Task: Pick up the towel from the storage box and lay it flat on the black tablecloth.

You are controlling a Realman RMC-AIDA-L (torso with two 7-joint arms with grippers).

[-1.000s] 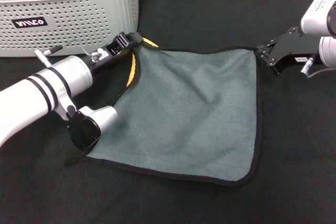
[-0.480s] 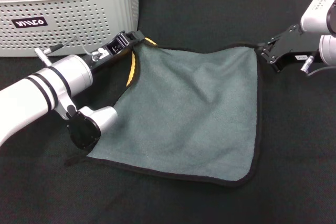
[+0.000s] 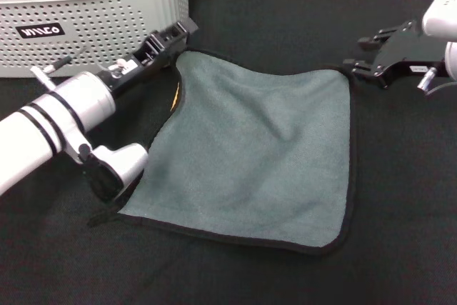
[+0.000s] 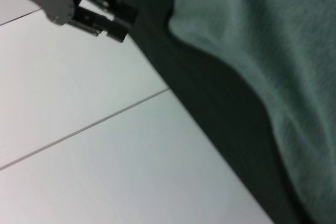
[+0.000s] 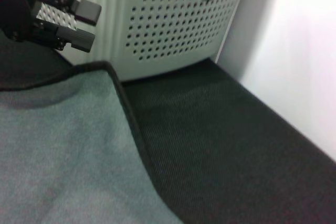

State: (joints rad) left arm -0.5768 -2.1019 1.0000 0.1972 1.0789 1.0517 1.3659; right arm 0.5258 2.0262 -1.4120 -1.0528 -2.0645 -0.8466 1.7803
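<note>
**Fleece down, both corners let go**

Grey-teal fleece faces up: the towel lies spread on the black tablecloth that covers my worktop, out of the storage box, which stands at about ten o'clock from it. Its black stitched edging runs round a roughly square shape, set slightly askew, with soft ripples across the middle and a sliver of the yellow-orange face showing where the edge at nine o'clock curls under.

My left gripper sits just off the towel's eleven o'clock corner, jaws parted and holding nothing, close beside the box's perforated wall. My right gripper hovers just off the one o'clock corner, jaws likewise spread and empty. The far edge of the cloth runs between my two grippers, so each arm is nearest its own corner.

I judge the laying all but done. What is left turns on that curled strip at nine o'clock: it lies in the open just right of my left wrist, and my left arm is the nearer one to smooth it. The matte, felt-like tablecloth should grip the fleece rather than let it slide.
</note>
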